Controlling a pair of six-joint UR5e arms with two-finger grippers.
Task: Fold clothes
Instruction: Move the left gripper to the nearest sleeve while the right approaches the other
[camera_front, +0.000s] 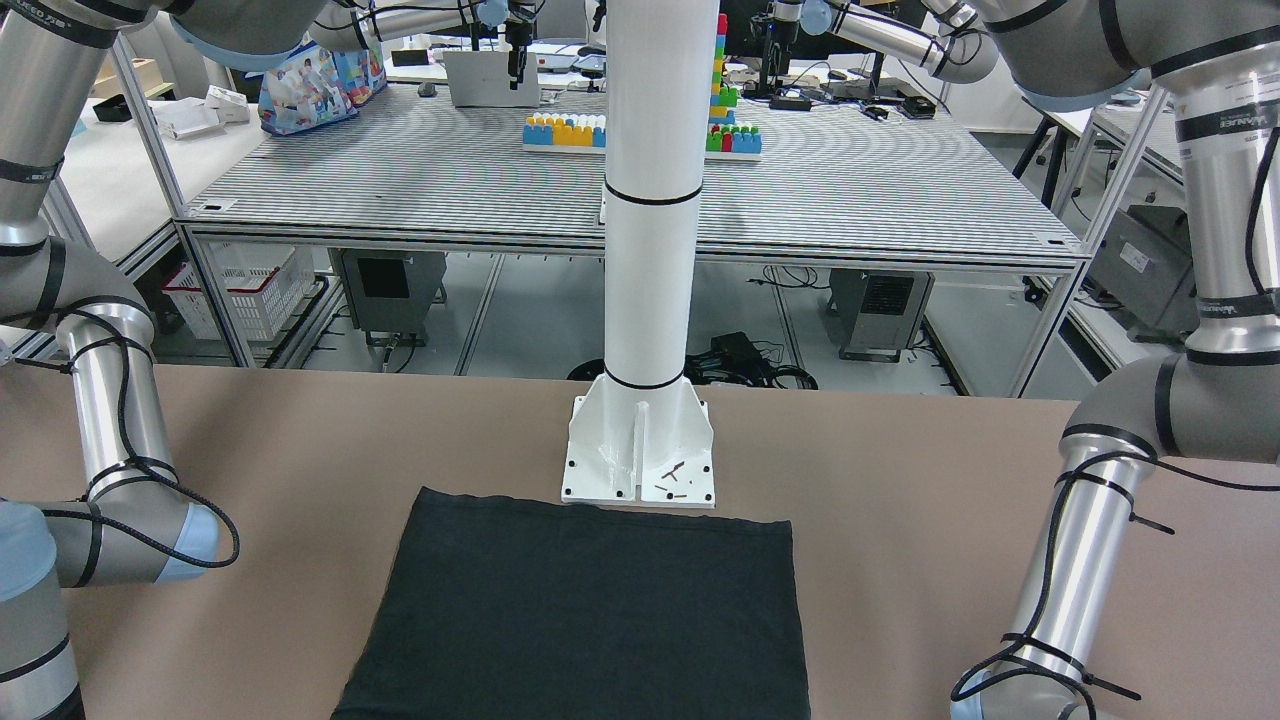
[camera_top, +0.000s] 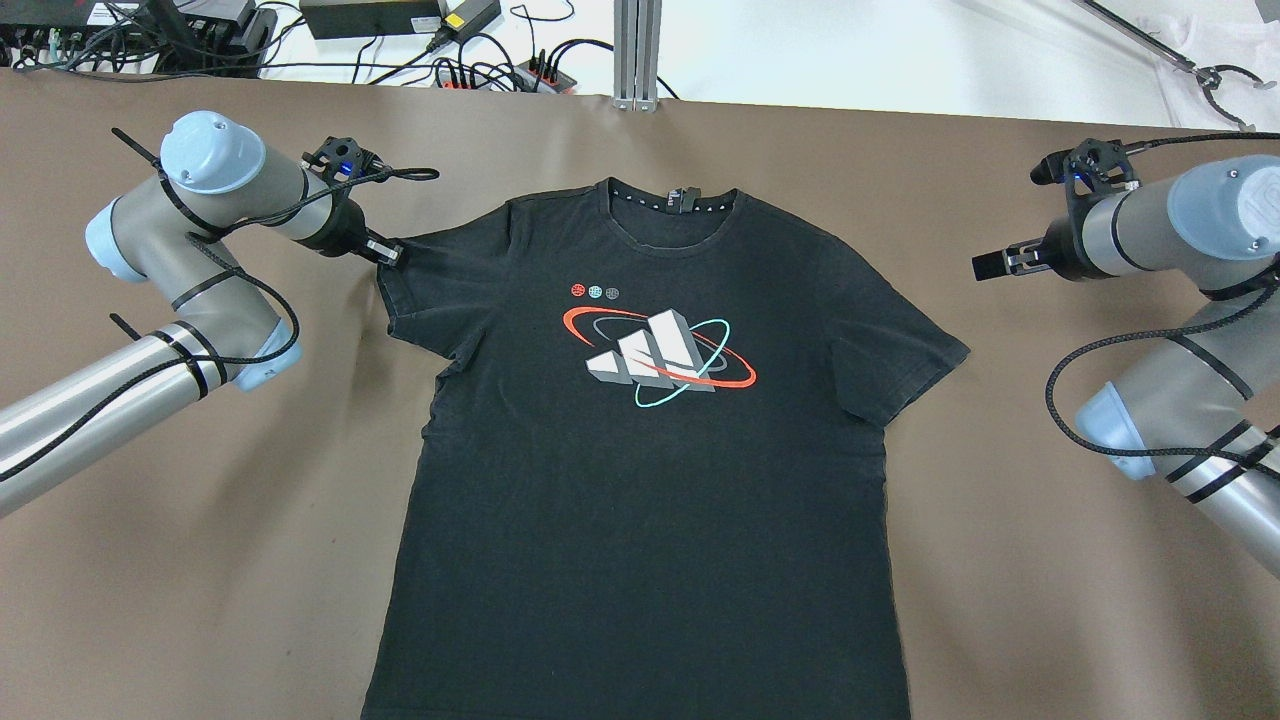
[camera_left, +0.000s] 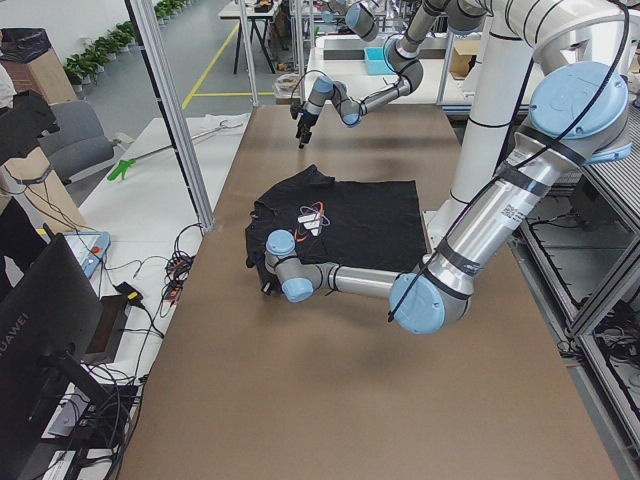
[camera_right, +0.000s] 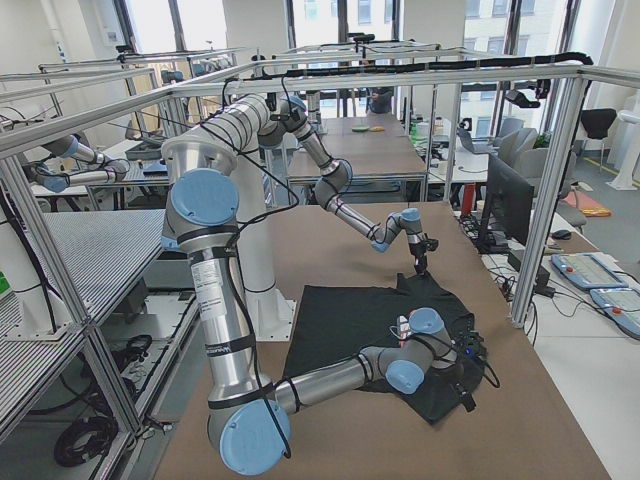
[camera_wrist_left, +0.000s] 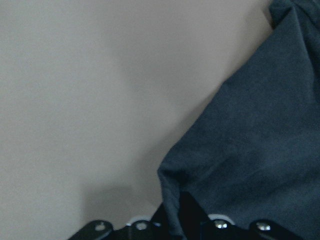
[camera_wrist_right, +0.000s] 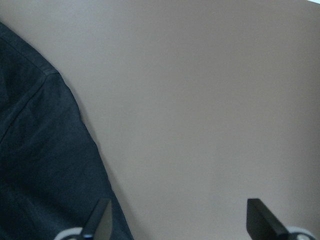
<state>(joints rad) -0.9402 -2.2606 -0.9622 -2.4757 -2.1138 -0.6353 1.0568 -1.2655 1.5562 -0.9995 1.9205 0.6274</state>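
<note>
Left end effector (camera_top: 388, 254) pinches a sleeve of the black T-shirt (camera_top: 640, 500), right end effector (camera_top: 988, 264) gapes over the bench (camera_top: 1000, 600), white column (camera_front: 650, 250) just beside the hem.

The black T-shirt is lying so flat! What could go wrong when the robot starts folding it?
1. The left gripper seems to pinch only the edge of one sleeve of the black T-shirt. Such a thin pinch could slip from the jaws when lifted.
2. The right gripper has its jaws open over the table, apart from the other sleeve. Pulling one side alone could drag the shirt crooked and wrinkle it.
</note>
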